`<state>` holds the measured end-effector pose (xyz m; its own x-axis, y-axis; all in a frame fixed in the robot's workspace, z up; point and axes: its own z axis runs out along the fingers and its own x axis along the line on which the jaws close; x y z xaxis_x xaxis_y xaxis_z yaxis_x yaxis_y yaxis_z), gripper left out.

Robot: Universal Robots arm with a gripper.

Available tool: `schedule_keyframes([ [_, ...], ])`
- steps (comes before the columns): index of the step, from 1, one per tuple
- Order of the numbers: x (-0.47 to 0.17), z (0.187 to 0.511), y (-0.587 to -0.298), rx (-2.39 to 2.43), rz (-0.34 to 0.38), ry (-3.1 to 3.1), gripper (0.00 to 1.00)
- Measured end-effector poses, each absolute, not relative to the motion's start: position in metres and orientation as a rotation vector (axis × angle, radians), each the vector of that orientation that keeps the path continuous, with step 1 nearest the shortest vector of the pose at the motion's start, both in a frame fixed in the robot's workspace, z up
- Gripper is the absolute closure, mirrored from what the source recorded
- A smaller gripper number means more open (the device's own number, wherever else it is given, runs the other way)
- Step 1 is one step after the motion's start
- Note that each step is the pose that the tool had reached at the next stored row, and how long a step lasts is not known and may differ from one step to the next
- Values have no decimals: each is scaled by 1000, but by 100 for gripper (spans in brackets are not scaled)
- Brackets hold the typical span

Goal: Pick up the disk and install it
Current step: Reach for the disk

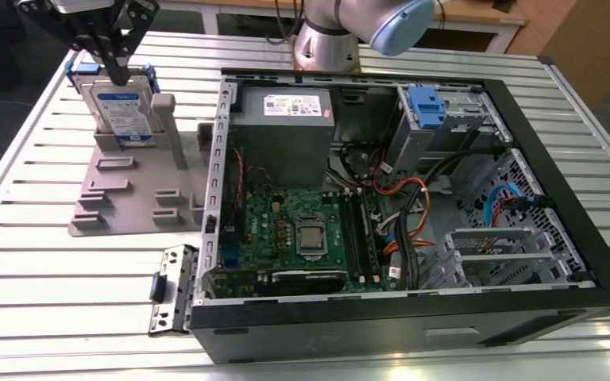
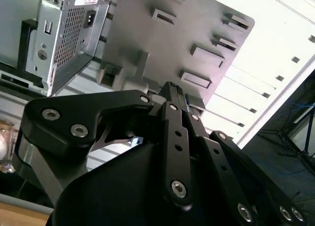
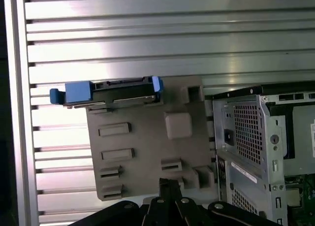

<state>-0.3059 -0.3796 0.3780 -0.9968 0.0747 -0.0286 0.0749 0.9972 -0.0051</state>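
The disk (image 1: pixel 121 111) stands on edge in a slot at the far end of the grey holder (image 1: pixel 125 198), at the exterior view's left; it is silver with a white-and-blue label and blue rails. In the first wrist view the disk (image 3: pixel 110 90) shows edge-on at one end of the holder (image 3: pixel 147 137). My gripper (image 1: pixel 117 73) hangs above the holder, apart from the disk. Its black fingers (image 3: pixel 170 186) are pressed together with nothing between them, as the gripper (image 2: pixel 172 90) also appears in the second wrist view.
An open computer case (image 1: pixel 559 198) lies at the exterior view's right of the holder, with a grey power supply (image 1: pixel 283 119), a green board (image 1: pixel 305 230) and a drive cage with a blue latch (image 1: pixel 427 103). A loose black bracket (image 1: pixel 172 290) lies on the slatted metal table (image 1: pixel 51 317).
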Motion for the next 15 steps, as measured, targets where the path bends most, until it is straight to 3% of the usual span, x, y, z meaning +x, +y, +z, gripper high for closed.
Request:
schedule_keyframes([
  [15, -333, 362, -350, 115, -32, 3110, 90],
])
